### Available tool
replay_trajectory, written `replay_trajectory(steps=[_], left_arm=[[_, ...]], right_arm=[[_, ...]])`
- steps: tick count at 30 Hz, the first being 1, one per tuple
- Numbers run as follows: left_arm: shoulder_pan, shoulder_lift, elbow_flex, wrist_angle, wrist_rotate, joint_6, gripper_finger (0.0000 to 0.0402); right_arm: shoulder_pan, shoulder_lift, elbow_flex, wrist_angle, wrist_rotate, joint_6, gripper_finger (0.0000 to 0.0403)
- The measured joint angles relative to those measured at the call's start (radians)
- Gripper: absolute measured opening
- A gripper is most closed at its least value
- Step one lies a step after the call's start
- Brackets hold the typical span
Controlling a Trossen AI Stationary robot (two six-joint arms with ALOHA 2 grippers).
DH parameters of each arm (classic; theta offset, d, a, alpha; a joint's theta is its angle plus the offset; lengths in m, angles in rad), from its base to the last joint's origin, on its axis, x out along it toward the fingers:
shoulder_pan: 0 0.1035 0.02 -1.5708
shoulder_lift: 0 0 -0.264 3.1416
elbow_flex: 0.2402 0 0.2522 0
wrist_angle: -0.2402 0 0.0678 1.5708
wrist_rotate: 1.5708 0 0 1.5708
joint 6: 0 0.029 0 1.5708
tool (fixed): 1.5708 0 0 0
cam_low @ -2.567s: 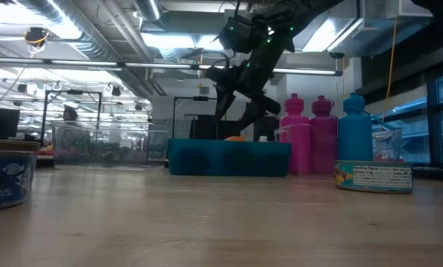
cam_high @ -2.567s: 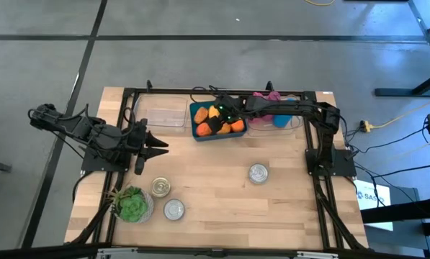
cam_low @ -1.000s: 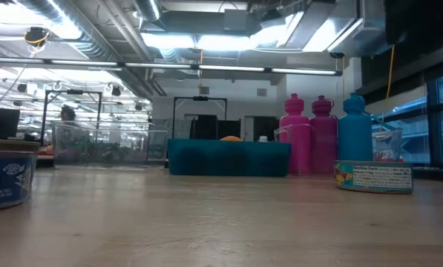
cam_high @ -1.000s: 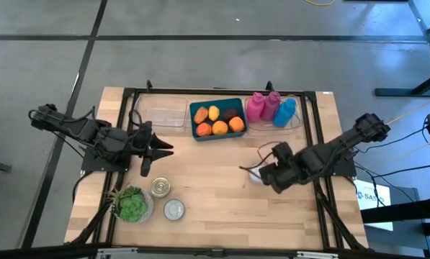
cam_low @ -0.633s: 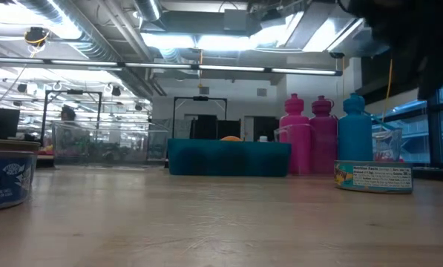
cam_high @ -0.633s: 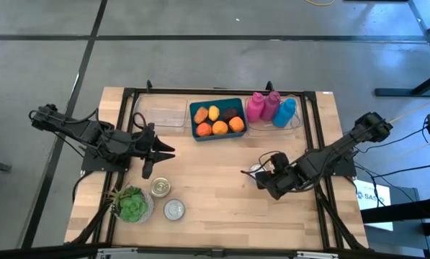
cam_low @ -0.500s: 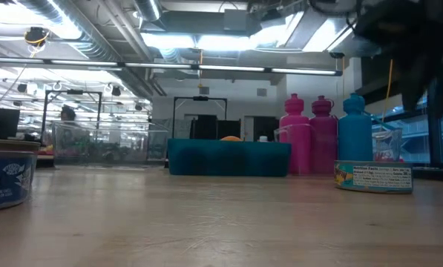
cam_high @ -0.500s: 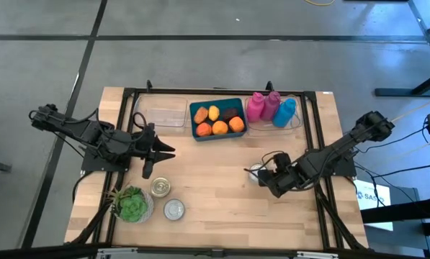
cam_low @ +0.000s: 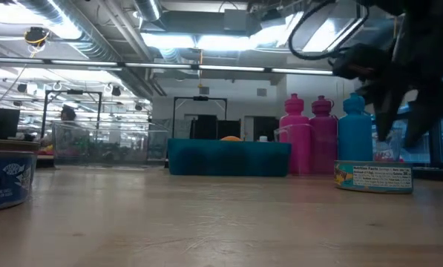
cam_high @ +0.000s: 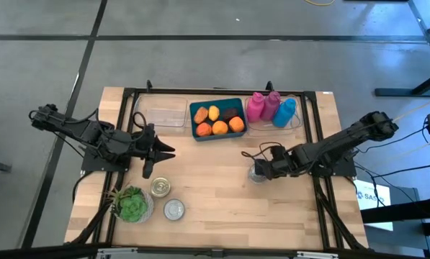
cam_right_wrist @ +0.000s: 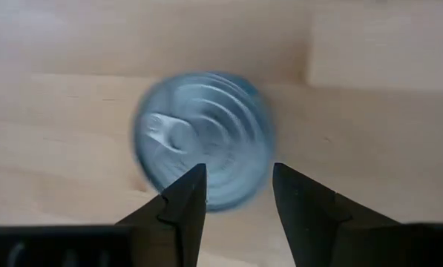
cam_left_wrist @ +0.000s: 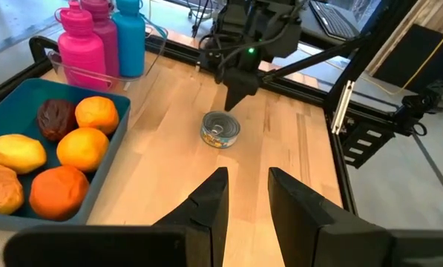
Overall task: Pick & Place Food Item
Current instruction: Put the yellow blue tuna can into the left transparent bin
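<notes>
A low silver can (cam_high: 255, 175) with a pull-tab lid stands on its base on the wooden table, right of centre; it also shows in the low view (cam_low: 374, 178) and the left wrist view (cam_left_wrist: 220, 130). My right gripper (cam_right_wrist: 240, 170) hangs open just above the can (cam_right_wrist: 202, 141), fingers pointing down, not touching it. The low view shows the right gripper (cam_low: 403, 133) above the can's top. My left gripper (cam_left_wrist: 243, 185) waits only slightly open near the table's left side (cam_high: 164, 150).
A teal bin (cam_high: 193, 122) of orange, yellow and brown food pieces sits at the far edge, with pink and blue bottles (cam_high: 271, 108) to its right and a clear tray (cam_high: 160, 114) to its left. Two more cans (cam_high: 160, 188) (cam_high: 173, 209) and a small plant (cam_high: 132, 205) stand near-left.
My right gripper has come down toward the silver can, shifting to the right side of the low view, and its arm has stretched out more level across the table. The can has stayed where it was.
</notes>
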Motion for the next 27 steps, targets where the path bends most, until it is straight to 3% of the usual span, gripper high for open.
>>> replay_trajectory(steps=[13, 18, 27], left_arm=[[0.0, 0.0, 0.0, 0.0, -0.002, -0.023, 0.0088], [0.0, 0.0, 0.0, 0.0, -0.001, -0.026, 0.0088], [0.0, 0.0, 0.0, 0.0, 0.0, -0.026, 0.0088]], right_arm=[[-0.087, 0.005, 0.0, -0.04, -0.019, -0.193, 0.0122], [-0.096, 0.005, -0.047, 0.042, -0.055, -0.269, 0.0117], [-0.095, 0.006, -0.1, 0.097, -0.08, -0.267, 0.0117]])
